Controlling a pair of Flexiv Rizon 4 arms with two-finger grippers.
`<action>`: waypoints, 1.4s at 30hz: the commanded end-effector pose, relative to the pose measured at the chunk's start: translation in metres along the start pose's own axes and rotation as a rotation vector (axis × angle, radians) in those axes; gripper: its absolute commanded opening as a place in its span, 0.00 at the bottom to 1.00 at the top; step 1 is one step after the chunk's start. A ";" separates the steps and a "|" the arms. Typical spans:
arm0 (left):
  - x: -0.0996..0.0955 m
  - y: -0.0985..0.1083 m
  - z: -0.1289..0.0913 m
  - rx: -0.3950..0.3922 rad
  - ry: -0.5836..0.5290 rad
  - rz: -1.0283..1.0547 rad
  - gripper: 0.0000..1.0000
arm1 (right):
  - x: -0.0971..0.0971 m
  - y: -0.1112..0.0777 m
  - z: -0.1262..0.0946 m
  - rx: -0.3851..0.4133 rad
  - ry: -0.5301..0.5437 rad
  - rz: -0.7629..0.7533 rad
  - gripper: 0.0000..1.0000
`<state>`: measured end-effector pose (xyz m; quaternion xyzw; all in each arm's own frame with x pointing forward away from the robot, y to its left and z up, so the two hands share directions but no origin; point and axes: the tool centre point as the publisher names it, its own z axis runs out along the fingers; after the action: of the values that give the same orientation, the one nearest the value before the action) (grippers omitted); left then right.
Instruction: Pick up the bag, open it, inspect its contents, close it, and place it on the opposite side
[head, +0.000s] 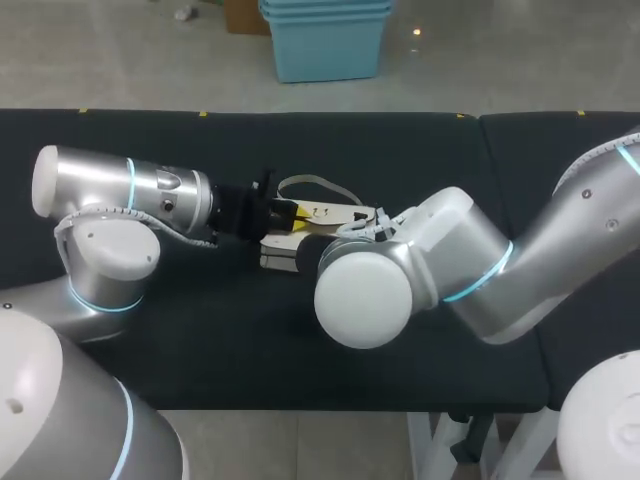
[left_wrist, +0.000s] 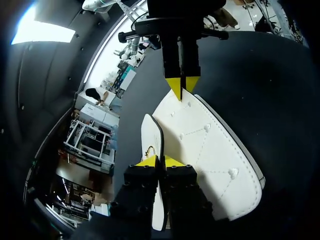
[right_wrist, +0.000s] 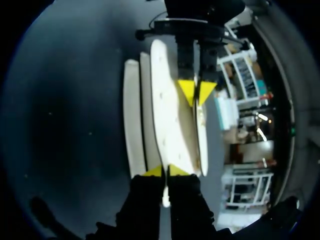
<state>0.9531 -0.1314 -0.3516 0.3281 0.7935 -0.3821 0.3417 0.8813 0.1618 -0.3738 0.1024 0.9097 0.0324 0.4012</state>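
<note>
A white stitched bag (head: 335, 213) with a grey strap (head: 318, 184) lies at mid table, held between both arms. From the left, my left gripper (head: 285, 212) is shut on one end of it. In the left wrist view my left gripper (left_wrist: 161, 161) pinches a thin edge of the bag (left_wrist: 210, 145), and my right gripper (left_wrist: 182, 86) pinches the far end. From the right wrist, my right gripper (right_wrist: 165, 171) is shut on the edge of the bag (right_wrist: 170, 125), with my left gripper (right_wrist: 196, 91) opposite. The right wrist hides its fingers in the head view.
The bag rests on a black table (head: 200, 150). A seam (head: 487, 160) divides it from a second black section on the right. Both arms hang over the table.
</note>
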 end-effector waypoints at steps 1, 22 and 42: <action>0.005 0.003 -0.003 0.001 -0.008 0.002 0.00 | 0.002 0.000 0.002 0.001 -0.003 0.001 0.00; 0.003 -0.001 0.006 -0.001 0.009 0.008 0.00 | 0.002 0.000 0.002 0.001 -0.003 0.001 0.00; 0.000 0.001 0.007 -0.013 0.004 -0.048 0.00 | 0.002 0.000 0.002 0.001 -0.003 0.001 0.00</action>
<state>0.9558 -0.1375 -0.3540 0.3088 0.8045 -0.3843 0.3312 0.8819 0.1614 -0.3739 0.1024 0.9095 0.0325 0.4015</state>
